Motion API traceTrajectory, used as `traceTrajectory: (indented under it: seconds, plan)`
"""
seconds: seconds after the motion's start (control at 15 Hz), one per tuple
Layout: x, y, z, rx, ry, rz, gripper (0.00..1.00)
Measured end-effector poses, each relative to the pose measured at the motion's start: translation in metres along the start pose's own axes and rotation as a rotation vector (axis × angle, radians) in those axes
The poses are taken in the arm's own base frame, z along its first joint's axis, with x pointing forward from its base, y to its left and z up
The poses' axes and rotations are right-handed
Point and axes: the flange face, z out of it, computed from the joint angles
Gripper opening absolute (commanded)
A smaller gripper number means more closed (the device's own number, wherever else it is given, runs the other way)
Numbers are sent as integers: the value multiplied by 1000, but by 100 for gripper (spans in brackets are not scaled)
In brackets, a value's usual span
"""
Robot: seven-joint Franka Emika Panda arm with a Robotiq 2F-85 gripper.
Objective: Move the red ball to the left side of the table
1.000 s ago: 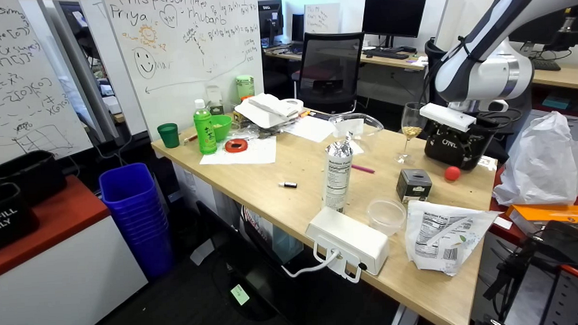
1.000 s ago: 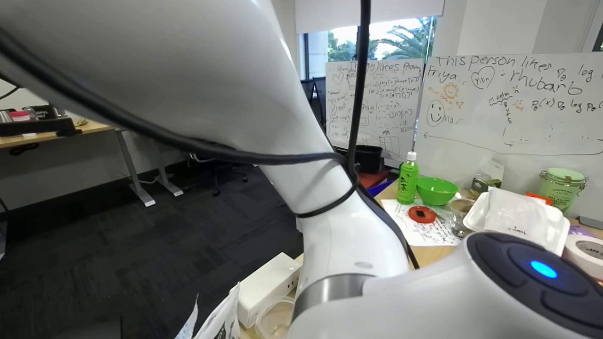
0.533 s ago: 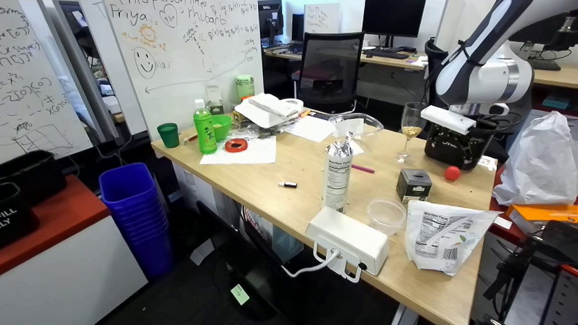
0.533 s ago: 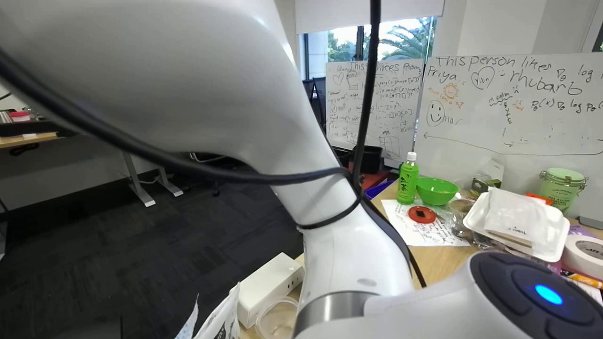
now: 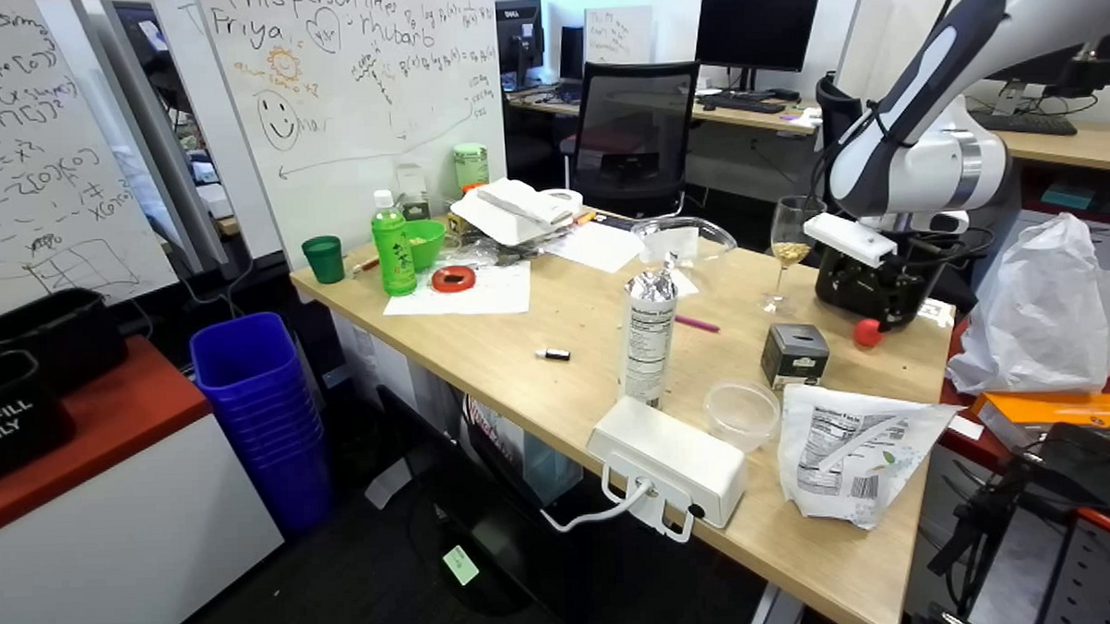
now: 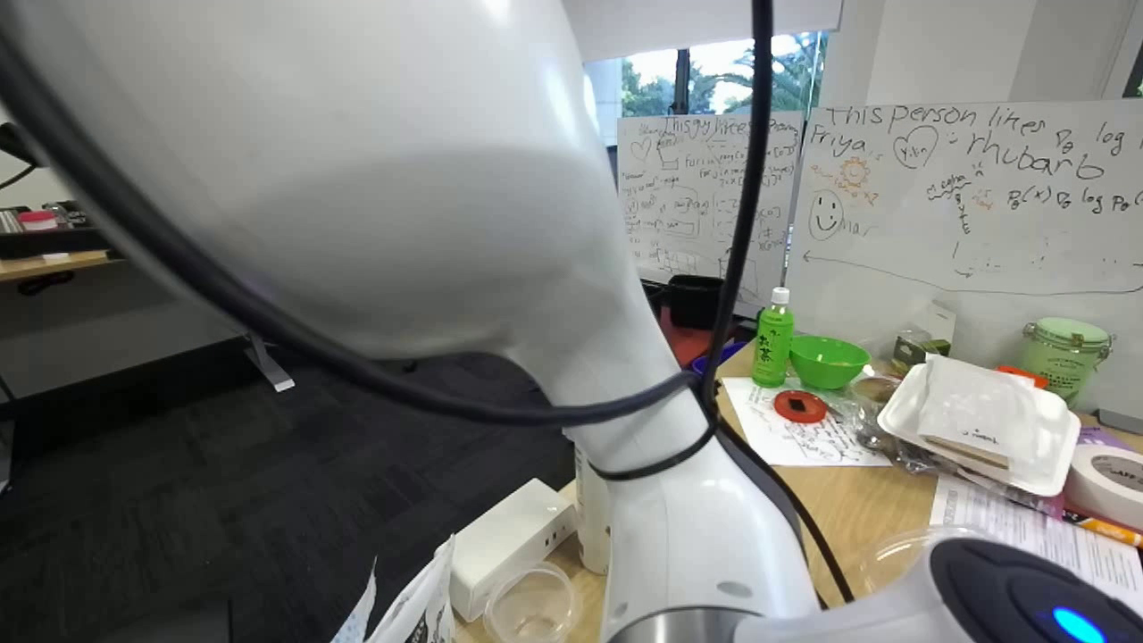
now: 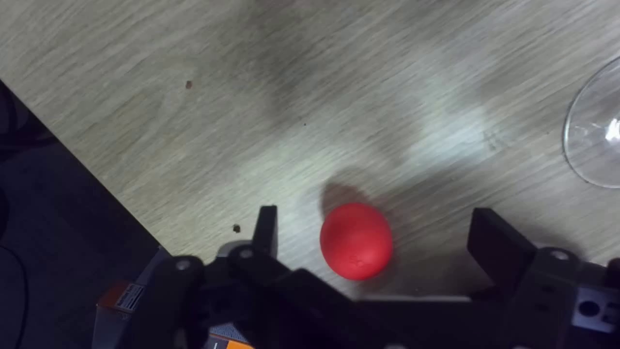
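The red ball [image 5: 866, 334] lies on the light wood-look table [image 5: 482, 351] near its right end in an exterior view, with a dark finger of my gripper overlapping it. In the wrist view the red ball [image 7: 356, 241] sits between the two black fingers of my open gripper [image 7: 378, 225], nearer the left finger, with a gap on both sides. Bare table [image 7: 145, 121] shows around it. In an exterior view my white arm [image 6: 500, 268] fills much of the picture, and the ball and gripper do not show there.
A stemmed glass [image 5: 790, 251] stands near the ball; its base [image 7: 598, 131] shows at the wrist view's right. A black bin [image 5: 835, 279] is behind the ball. A black box [image 5: 795, 354], white pouch [image 5: 855, 449], clear tub [image 5: 741, 416] and tall can [image 5: 648, 341] stand nearby.
My arm has lowered and shifted slightly left, so a gripper finger now overlaps the ball in an exterior view. The ball has stayed in place.
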Motion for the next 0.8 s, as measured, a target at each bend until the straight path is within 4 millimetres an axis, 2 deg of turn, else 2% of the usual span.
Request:
traceTrajectory:
  seconds: [0.53,0.8]
  plan:
    - [7,-17,12,-47,5,117,100]
    - [8,-20,10,-50,1,122,100]
